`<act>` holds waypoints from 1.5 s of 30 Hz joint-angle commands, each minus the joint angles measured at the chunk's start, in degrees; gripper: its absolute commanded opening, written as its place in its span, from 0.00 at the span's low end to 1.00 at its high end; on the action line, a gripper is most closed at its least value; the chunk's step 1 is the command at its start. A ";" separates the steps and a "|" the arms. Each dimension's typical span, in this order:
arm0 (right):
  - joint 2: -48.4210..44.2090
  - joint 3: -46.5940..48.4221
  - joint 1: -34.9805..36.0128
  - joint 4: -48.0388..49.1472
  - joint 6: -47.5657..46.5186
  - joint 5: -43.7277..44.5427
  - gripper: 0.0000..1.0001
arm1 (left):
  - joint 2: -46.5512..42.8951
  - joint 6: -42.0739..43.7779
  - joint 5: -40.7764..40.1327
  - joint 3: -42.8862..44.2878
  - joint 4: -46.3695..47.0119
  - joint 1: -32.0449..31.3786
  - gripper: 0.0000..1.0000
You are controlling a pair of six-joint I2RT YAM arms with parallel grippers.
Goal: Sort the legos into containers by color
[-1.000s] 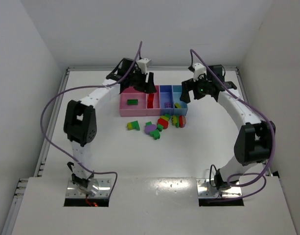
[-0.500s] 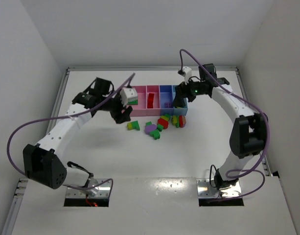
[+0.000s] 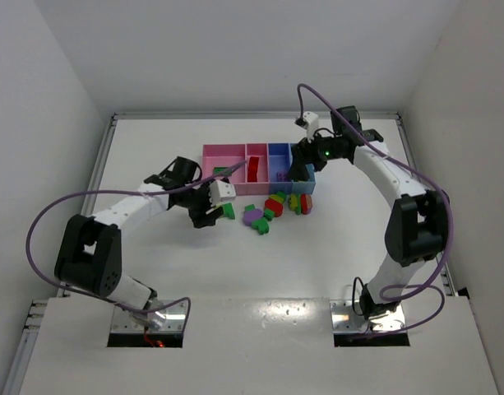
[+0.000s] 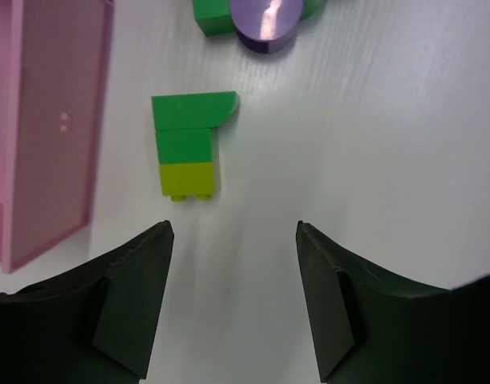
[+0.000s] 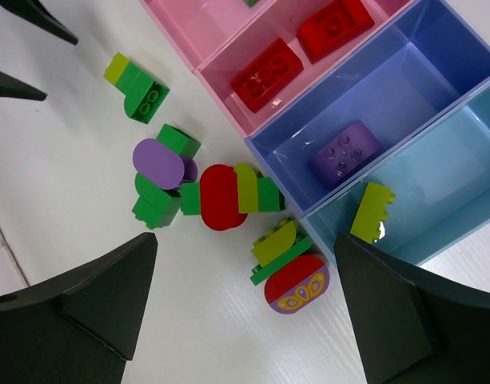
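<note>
**Sorting begun, most legos (image 3: 272,210) loose**

The containers (image 3: 235,147), far on the desk (image 3: 358,247), hold few pieces. There is a green piece (image 3: 225,170) in the wide pink bin, two red bricks (image 5: 266,63) in the narrow pink, a purple brick (image 5: 344,150) in the blue-violet, and a yellow brick (image 5: 371,212) leaning in the light blue. Mixed stacks (image 5: 229,196) lie just near of the bins, unseparated. The left claw (image 4: 233,232) hovers spread and empty beside the green-yellow stack (image 4: 189,144). The right claw (image 5: 245,238) hangs spread and empty above the bins' right end. No writing is readable; one red piece (image 5: 296,292) carries a butterfly-like print.
</note>
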 commanded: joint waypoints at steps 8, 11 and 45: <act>-3.99 -0.55 0.51 0.27 -3.16 0.73 0.92 | 7.37 -0.82 1.70 2.55 11.50 -0.11 0.69; -3.99 -1.08 0.51 0.27 -3.16 0.73 0.92 | 8.87 -0.82 1.70 3.96 11.51 -0.11 0.69; 0.23 0.50 -0.02 0.27 -3.16 0.73 0.92 | 17.49 -0.82 1.70 5.81 9.58 -0.11 0.52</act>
